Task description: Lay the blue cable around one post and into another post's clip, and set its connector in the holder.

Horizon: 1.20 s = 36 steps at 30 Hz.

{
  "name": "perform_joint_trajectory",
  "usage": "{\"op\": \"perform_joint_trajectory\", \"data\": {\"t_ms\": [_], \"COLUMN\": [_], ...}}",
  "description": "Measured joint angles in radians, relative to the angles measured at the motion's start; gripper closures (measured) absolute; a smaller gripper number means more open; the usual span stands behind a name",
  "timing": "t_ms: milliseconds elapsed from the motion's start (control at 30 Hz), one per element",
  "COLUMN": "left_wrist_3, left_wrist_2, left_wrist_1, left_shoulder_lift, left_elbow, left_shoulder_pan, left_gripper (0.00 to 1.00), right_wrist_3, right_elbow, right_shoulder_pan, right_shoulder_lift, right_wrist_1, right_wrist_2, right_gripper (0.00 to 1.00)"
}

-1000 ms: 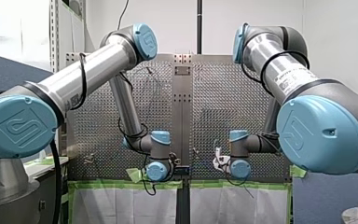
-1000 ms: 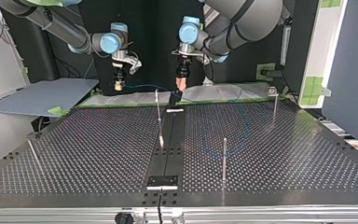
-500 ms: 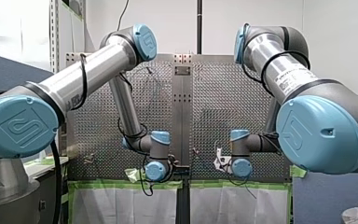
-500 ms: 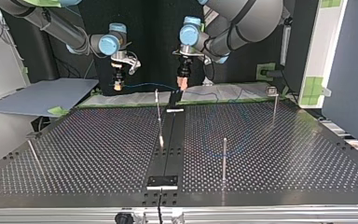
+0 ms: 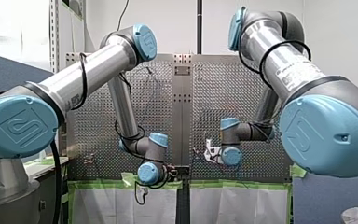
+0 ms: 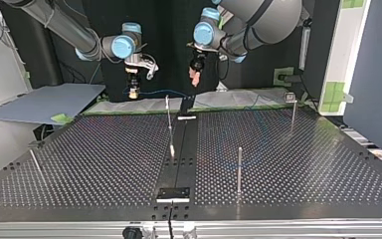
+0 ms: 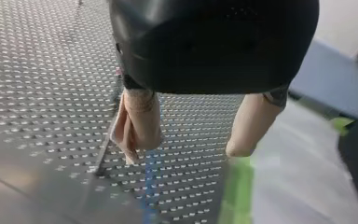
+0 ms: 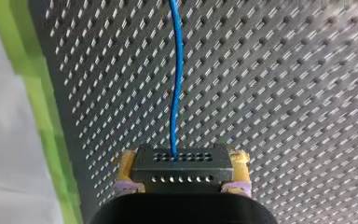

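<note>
Blue cable (image 8: 176, 79) leads ahead from black connector (image 8: 182, 161) clenched in right pincer (image 8: 182, 173), upper left of top view. Left pincer (image 7: 193, 140) released, seemingly empty. Advice: carry low over counter (image 6: 104, 159), cable taut, toward post (image 6: 169, 122).

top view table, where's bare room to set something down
Widest bare patch: the table between the leaning post and the centre post. The corner at the view's right past the near post is free. Crowded: the far edge, where my right gripper holds the blue cable.
</note>
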State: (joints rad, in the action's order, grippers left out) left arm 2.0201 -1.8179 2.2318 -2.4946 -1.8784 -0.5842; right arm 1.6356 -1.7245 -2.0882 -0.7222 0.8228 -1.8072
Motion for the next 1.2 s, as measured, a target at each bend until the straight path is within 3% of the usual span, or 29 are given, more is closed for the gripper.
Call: {"op": "perform_joint_trajectory", "data": {"t_ms": [133, 267, 467, 867, 1200], "left_wrist_3": [0.012, 0.041, 0.099, 0.150, 0.222], "left_wrist_2": [0.013, 0.010, -0.014, -0.105, -0.058], "left_wrist_1": [0.038, 0.027, -0.025, -0.126, -0.221], "left_shoulder_lift": [0.001, 0.001, 0.001, 0.001, 0.000], "left_elbow": [-0.002, -0.002, -0.002, 0.007, 0.052], "left_shoulder_pan": [0.000, -0.001, -0.002, -0.009, -0.026], "left_gripper": [0.00, 0.00, 0.00, 0.00, 0.00], "right_wrist_3": [0.002, 0.003, 0.003, -0.001, -0.015], "right_elbow": [0.000, 0.000, 0.000, -0.008, -0.018], "right_shoulder_pan": [-0.039, -0.057, -0.060, -0.059, -0.084], "right_shoulder_lift": [-0.042, -0.080, -0.130, -0.138, -0.138], "right_wrist_1": [-0.041, -0.070, -0.083, -0.077, -0.082], "right_wrist_2": [-0.008, -0.008, -0.005, 0.000, 0.001], "right_gripper": [0.39, 0.39, 0.39, 0.39, 0.39]}}
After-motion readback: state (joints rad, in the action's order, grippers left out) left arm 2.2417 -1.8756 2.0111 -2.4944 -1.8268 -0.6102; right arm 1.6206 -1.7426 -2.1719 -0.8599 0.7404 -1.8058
